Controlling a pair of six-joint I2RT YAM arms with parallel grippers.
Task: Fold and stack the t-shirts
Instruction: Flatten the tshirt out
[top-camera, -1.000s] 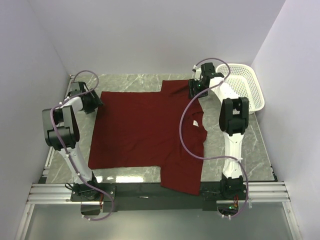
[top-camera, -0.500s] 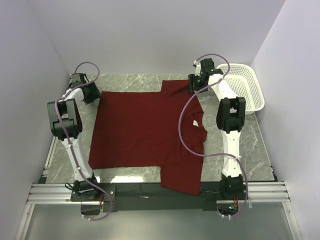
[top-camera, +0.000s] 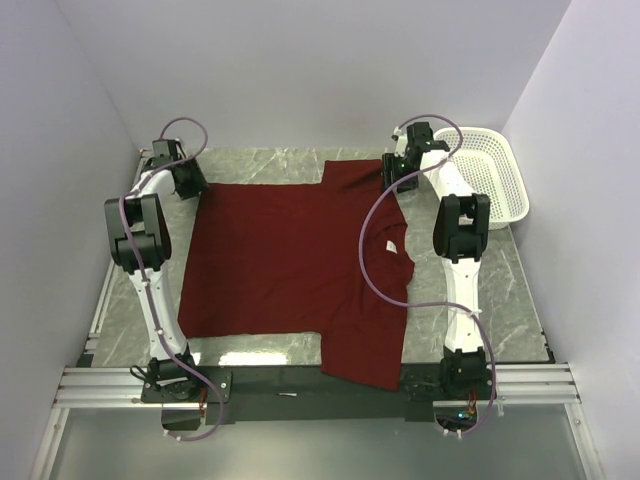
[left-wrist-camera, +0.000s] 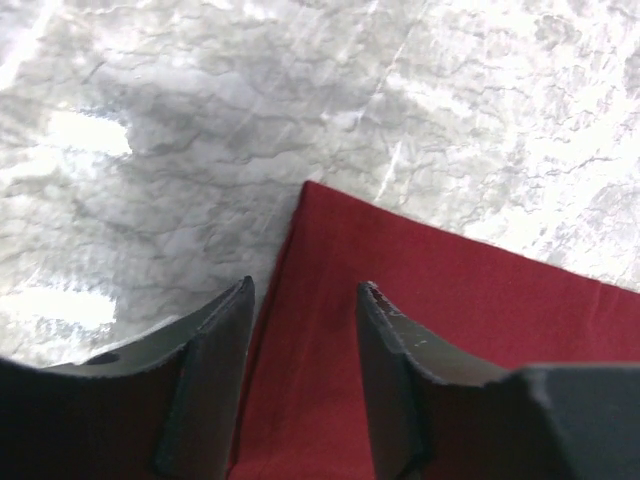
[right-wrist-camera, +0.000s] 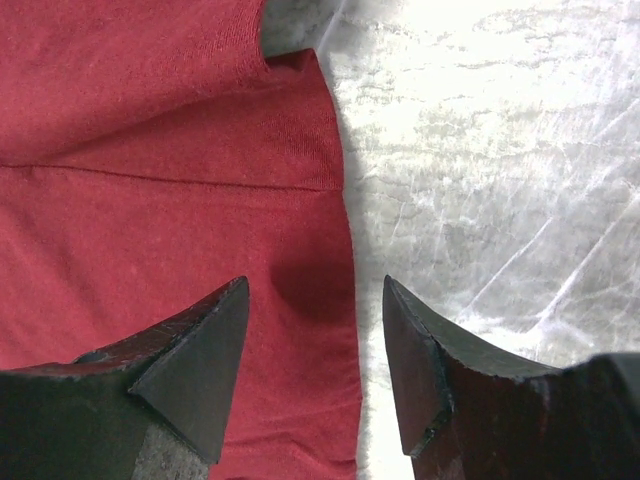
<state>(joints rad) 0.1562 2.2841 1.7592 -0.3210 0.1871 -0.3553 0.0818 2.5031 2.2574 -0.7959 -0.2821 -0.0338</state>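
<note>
The dark red t-shirt (top-camera: 290, 260) lies spread flat on the marble table (top-camera: 260, 165), collar and white neck label (top-camera: 390, 246) toward the right. My left gripper (top-camera: 190, 182) is at the shirt's far left corner. In the left wrist view its fingers stand open (left-wrist-camera: 305, 290) astride the cloth edge, with the shirt (left-wrist-camera: 450, 300) running right. My right gripper (top-camera: 394, 177) is over the far sleeve. In the right wrist view it is open (right-wrist-camera: 315, 285), straddling the sleeve's edge (right-wrist-camera: 150, 150), one finger over cloth and one over bare marble.
A white mesh basket (top-camera: 490, 170) stands at the back right, close behind the right arm. Walls close in the table on the left, back and right. The shirt's near sleeve hangs over the table's front edge (top-camera: 365, 372).
My left arm has reached farther back, bringing its gripper to the shirt's far left corner, and its jaws have narrowed somewhat. My right gripper has shifted slightly right. The shirt lies as before.
</note>
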